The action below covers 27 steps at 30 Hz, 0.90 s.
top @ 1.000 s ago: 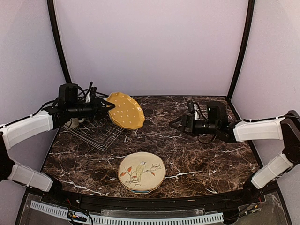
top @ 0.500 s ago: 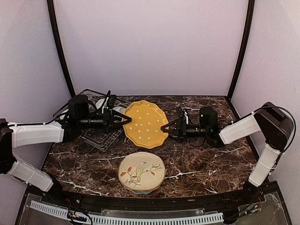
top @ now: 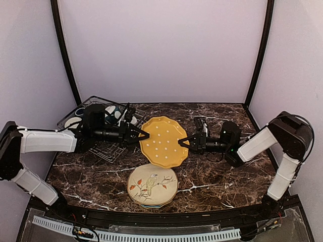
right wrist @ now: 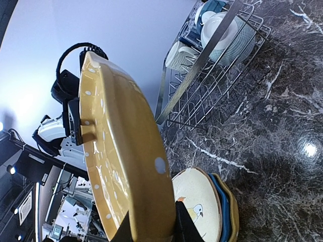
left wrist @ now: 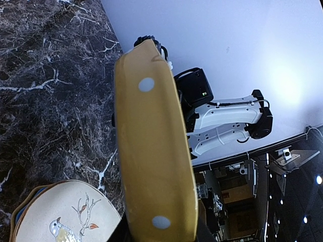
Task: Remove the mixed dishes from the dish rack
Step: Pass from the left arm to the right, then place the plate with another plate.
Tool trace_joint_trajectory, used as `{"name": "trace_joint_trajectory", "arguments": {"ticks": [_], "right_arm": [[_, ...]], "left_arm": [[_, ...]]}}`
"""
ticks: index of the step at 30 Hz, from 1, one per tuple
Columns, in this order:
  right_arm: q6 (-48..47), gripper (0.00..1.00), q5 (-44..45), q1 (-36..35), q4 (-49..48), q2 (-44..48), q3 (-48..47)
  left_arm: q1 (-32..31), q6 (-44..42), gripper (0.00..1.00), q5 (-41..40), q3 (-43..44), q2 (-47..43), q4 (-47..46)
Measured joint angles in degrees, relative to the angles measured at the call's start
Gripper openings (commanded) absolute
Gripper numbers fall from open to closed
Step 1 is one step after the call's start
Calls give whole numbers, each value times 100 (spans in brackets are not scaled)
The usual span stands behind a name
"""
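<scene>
over the last second the left claw (top: 143, 135) has carried the yellow plate (top: 163, 141) out from above the dish rack (top: 108, 149) toward the middle of the table (top: 227, 176), and the right claw (top: 184, 141) has come in from the right side to meet it. the right claw, wide apart a second ago, has now closed onto the plate's right rim; its wrist view shows a finger on each face of the edge. the left claw stays clamped on the opposite rim, so the plate hangs tilted between the two arms, clear of the table, just behind the stack of plates (top: 152, 185) that sits at the middle of the near edge, a cream bird plate on top. this looks like a handover in progress: the likely next step is for the left claw to let go so the right arm can set the plate down. the rack, at the far left corner, still holds other dishes, among them a white bowl (right wrist: 220, 31), so the unloading is only partly done.
</scene>
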<state>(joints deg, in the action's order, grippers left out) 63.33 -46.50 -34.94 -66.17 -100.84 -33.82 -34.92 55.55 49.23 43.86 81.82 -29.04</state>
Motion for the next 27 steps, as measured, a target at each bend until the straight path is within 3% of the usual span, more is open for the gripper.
{"name": "trace_joint_trajectory", "arguments": {"ticks": [5,6,7,13,18,21,23,27], "right_arm": [[-66,0,24,101,140,210,251],[-92,0,26,144,245,289,339],[-120,0,26,188,354,358,409],[-415,0,55,282,1036,673,538],[-726,0,-46,273,1624,820,533],[-1130,0,-26,166,2623,970,356],[-1670,0,166,-20,3783,1082,-68],[-2350,0,494,-551,5180,1110,-824]], "left_arm": [[0,-533,77,-168,227,-7,533],[7,-710,83,-254,258,-59,667],[17,-872,95,-409,297,-164,896],[105,-1943,99,-1408,699,-826,2417],[251,-2583,99,-2830,896,-1458,3580],[295,-2820,99,-3676,896,-1858,4124],[304,-2918,99,-4155,896,-2070,4358],[321,-2997,99,-4736,896,-2251,4599]]}}
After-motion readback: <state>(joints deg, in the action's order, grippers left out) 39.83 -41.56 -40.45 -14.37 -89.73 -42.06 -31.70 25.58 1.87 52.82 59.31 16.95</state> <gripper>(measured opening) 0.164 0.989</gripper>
